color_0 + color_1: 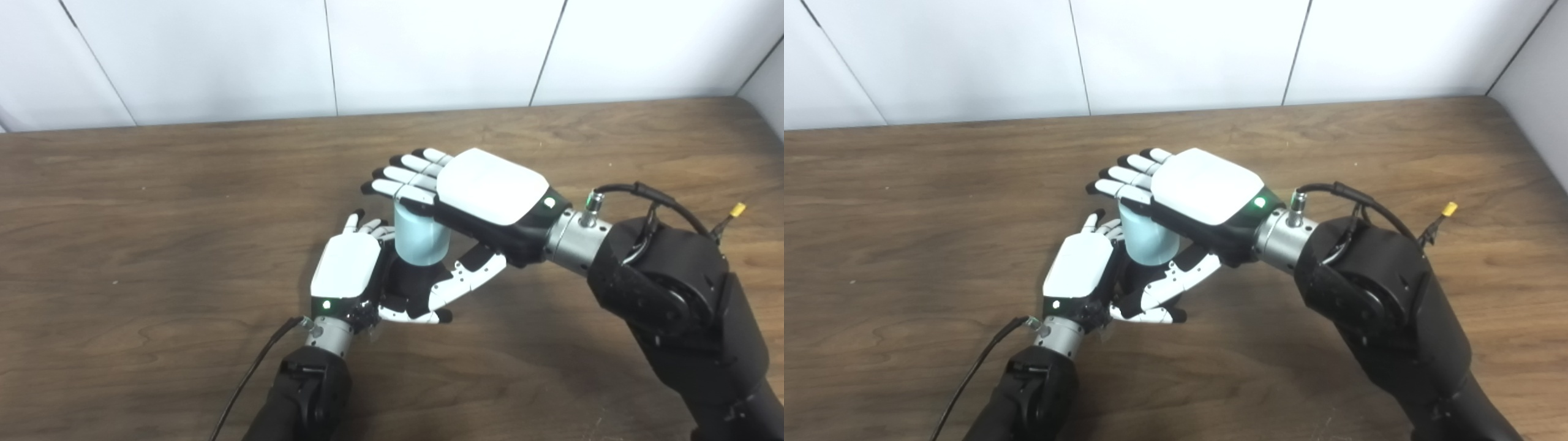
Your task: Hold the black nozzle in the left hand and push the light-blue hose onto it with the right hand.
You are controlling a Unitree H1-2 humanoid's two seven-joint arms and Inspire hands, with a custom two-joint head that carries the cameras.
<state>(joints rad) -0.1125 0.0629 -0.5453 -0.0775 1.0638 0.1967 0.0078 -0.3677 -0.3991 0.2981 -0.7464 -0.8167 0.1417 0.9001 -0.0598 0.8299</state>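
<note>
Right hand [490,196] is gripping the light-blue hose [419,236] upright over the black nozzle [407,285], which the left hand [346,266] is cradling.

Hose [420,236] between left robot hand [346,269] and right robot hand [490,199], above table [153,214].

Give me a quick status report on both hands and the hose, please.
Left hand shut on black nozzle. Right hand shut on light-blue hose, hose upright over nozzle. Nothing in the way.

A short, wide light-blue hose [420,239] is held upright directly atop the mostly hidden black nozzle [409,285], touching it.
</note>
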